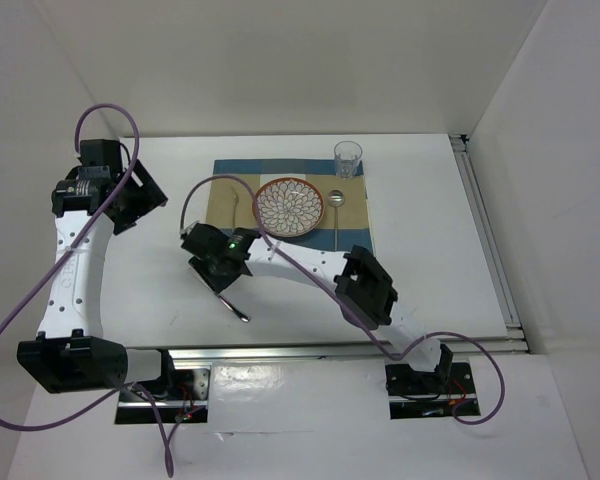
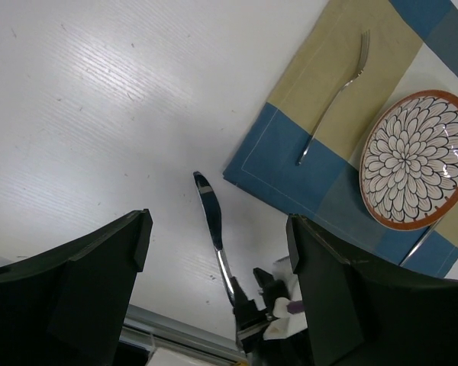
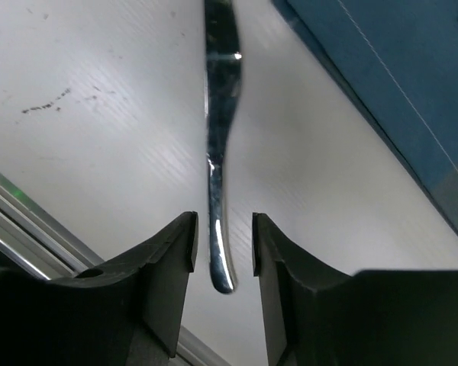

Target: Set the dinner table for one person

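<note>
The white dinner table [image 1: 430, 250] bears a blue-and-tan placemat [image 1: 355, 215]. On the mat lie a patterned plate [image 1: 290, 207], a fork [image 1: 238, 205] to its left and a spoon [image 1: 337, 207] to its right. A glass [image 1: 348, 158] stands at the mat's far right corner. A knife [image 1: 237, 310] lies on the bare table in front of the mat. My right gripper [image 3: 223, 229] is open, its fingers on either side of the knife handle [image 3: 217, 191] with a gap on each side. My left gripper [image 1: 148, 198] is open and empty, high over the table's left part.
Metal rails [image 1: 485, 215] run along the table's right and near edges. White walls close in the table on the far, left and right sides. In the left wrist view the knife [image 2: 208, 210], fork [image 2: 336, 95] and plate [image 2: 417, 160] show below.
</note>
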`<state>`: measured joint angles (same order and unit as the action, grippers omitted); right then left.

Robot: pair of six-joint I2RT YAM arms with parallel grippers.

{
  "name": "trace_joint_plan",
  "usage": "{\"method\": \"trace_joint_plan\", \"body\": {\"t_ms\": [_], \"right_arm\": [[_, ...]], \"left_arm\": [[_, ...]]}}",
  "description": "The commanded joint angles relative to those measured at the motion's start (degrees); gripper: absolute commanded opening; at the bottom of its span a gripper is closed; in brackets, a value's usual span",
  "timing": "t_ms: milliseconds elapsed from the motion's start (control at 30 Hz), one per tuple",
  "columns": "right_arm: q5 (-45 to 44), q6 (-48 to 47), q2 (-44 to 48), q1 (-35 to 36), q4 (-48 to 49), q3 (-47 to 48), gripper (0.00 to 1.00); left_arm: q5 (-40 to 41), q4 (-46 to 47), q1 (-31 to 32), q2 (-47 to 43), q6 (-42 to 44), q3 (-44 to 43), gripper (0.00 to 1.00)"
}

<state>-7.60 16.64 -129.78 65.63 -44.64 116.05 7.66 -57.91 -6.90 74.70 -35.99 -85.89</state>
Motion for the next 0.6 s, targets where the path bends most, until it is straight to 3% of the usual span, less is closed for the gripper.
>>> {"method": "trace_joint_plan", "body": {"t_ms": [0, 233, 567], "right_arm": [[2.84, -0.82, -4.25, 1.00, -3.61, 6.10, 0.46], [3.90, -0.30, -10.41, 1.00, -6.16, 12.53, 0.47], [1.71, -0.82, -14.80, 2.75, -8.79, 12.01, 0.47]], "left_arm": [[0.69, 0.17, -0.22, -1.83, 0.48, -2.53, 0.89], [0.69, -0.36, -0.22, -1.83, 0.48, -2.53, 0.89], [1.22, -0.36, -0.22, -2.36, 0.48, -0.86, 0.89]]}}
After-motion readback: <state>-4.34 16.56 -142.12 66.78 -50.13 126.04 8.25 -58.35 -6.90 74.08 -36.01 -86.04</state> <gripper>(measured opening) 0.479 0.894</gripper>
